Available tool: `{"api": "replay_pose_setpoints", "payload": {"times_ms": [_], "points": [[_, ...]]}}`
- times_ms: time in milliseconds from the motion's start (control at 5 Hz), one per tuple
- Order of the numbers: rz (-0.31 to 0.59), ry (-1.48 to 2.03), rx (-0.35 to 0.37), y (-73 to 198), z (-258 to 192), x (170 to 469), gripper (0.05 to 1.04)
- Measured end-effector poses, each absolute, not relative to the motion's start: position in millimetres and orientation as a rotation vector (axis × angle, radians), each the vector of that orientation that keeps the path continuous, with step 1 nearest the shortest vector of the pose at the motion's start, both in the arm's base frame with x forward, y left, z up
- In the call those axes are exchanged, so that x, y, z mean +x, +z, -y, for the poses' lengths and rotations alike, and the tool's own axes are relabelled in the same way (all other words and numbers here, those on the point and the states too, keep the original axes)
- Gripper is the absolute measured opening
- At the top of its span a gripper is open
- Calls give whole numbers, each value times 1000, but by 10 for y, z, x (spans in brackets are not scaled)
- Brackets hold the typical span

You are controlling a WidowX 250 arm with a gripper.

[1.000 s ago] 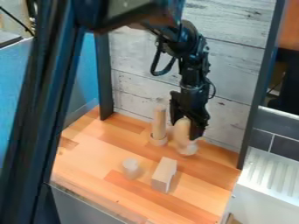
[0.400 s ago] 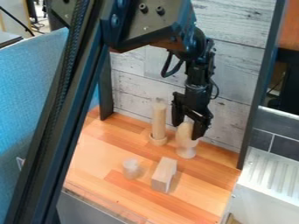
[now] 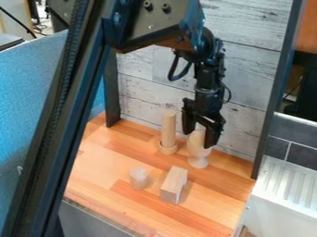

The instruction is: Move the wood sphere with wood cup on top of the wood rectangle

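The wood sphere (image 3: 197, 137) and wood cup (image 3: 198, 162) stand behind the wood rectangle (image 3: 174, 184), a little to its right in the camera view, the sphere above and the cup's foot down on the table (image 3: 213, 207). So the placing itself is undone. What looks finished is the approach: the gripper (image 3: 199, 140) is at the sphere, behind and above the rectangle. I cannot tell whether it has a hold on the sphere or is merely around it.

Left to do, as I judge it: make sure of the grip, lift the pair clear, carry it forward to the rectangle, set the foot down on top and let go. The task looks to be in its early part. The small wood cylinder (image 3: 138, 178), to the rectangle's left, and the upright wood rod (image 3: 168, 129), behind it and to the left, seem to have no part in the job.
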State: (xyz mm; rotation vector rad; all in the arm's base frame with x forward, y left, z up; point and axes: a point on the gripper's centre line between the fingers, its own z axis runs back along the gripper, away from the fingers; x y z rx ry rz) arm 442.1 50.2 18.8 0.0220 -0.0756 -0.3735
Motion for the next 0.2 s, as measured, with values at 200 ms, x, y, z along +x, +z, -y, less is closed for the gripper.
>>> {"api": "replay_pose_setpoints", "payload": {"times_ms": [200], "points": [[124, -330, -22, 565, -635, 4385, 1000]]}}
